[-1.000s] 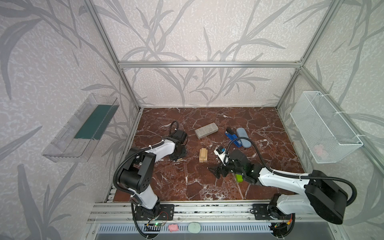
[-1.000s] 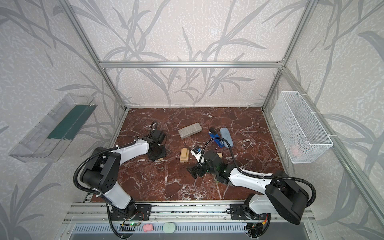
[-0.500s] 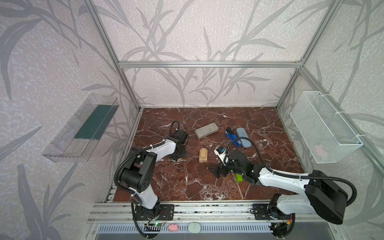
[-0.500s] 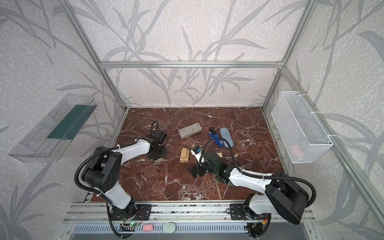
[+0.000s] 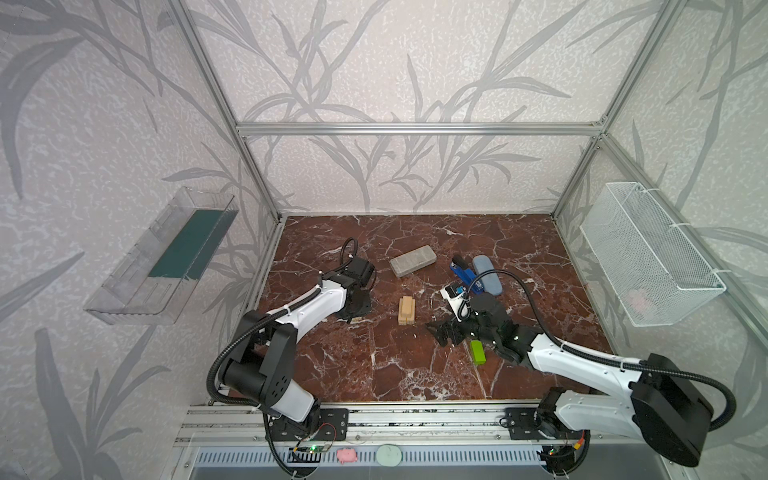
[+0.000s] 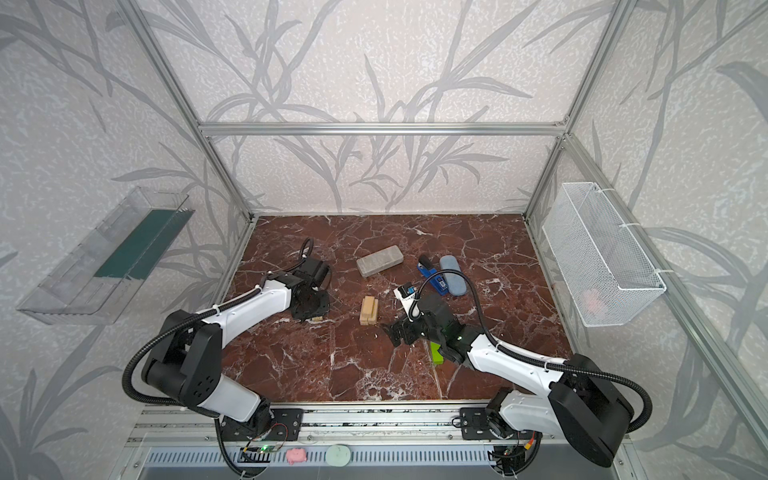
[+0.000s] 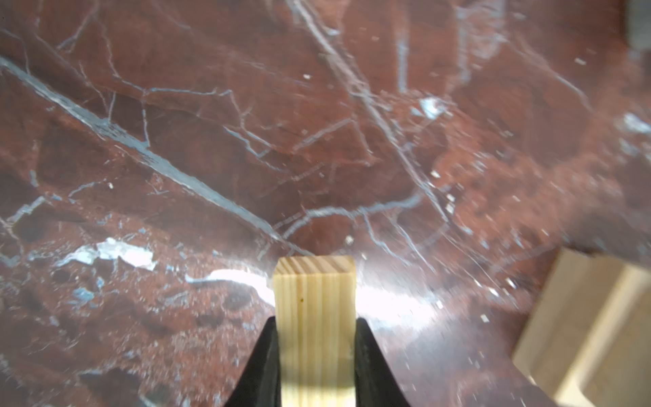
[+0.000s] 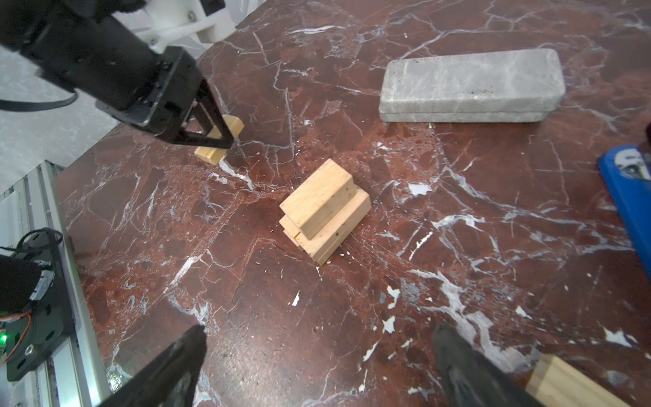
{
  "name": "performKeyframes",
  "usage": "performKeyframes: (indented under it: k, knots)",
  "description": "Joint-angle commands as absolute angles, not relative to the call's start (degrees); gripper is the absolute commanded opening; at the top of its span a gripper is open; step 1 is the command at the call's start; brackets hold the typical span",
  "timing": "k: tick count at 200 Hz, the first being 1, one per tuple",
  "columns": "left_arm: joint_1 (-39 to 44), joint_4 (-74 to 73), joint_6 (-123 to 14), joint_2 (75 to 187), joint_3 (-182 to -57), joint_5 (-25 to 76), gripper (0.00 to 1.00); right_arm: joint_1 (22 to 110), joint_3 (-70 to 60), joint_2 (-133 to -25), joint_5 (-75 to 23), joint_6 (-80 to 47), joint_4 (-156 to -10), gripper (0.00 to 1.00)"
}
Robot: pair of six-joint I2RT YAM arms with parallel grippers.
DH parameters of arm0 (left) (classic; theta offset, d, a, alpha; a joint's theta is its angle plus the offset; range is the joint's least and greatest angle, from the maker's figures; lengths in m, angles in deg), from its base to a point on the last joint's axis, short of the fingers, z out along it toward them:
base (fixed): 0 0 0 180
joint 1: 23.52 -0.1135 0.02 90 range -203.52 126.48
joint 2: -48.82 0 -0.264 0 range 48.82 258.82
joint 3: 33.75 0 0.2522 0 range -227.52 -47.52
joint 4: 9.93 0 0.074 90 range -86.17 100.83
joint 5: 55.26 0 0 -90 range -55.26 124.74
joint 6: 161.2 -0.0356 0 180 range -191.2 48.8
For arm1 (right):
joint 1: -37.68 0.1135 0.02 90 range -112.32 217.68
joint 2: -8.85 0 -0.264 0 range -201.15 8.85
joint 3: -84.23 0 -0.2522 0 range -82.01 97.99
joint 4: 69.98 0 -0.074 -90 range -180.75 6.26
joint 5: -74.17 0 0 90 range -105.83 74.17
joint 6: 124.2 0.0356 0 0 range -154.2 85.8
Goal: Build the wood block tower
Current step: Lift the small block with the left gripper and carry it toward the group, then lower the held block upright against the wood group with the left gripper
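The tower (image 8: 324,215) is barely begun: a few pale blocks stacked at the desk (image 8: 458,211) centre. The left pincer (image 8: 220,135) clamps another wood block (image 7: 313,292) near its left edge; the right pincer (image 8: 320,331) gapes empty. A green block (image 5: 478,351) lies unplaced.

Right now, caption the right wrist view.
Left gripper shut on a pale wood block on the marble, near the low tower and grey slab.

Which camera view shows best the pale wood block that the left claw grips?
The left wrist view: the pale wood block fills the middle, pinched in the left claw. The right wrist view shows it from the side, partly behind the claw. Both top views show only a sliver under the claw.
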State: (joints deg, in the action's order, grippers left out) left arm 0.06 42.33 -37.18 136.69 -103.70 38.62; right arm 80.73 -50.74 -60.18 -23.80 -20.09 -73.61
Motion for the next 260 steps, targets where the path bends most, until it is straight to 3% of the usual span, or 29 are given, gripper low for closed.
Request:
performKeyframes:
  k: [1, 35, 118, 260]
  knots:
    - [2.3, 48.01, -39.3, 133.72, -106.93, 37.99, 0.19, 78.41, -46.94, -59.41, -23.65, -16.2, -79.55, 0.99]
    - [6.63, 49.83, -40.69, 132.61, -110.61, 36.73, 0.16, 73.77, -47.61, -60.14, -28.43, -14.52, -76.33, 0.99]
    - [14.24, 53.33, -42.11, 141.94, -122.78, 35.7, 0.12, 73.21, -53.56, -60.03, -27.66, -18.69, -67.02, 0.99]
    - [19.37, 56.22, -36.44, 153.67, -133.14, 40.67, 0.08, 73.21, -55.99, -59.07, -27.74, -19.85, -61.88, 0.99]
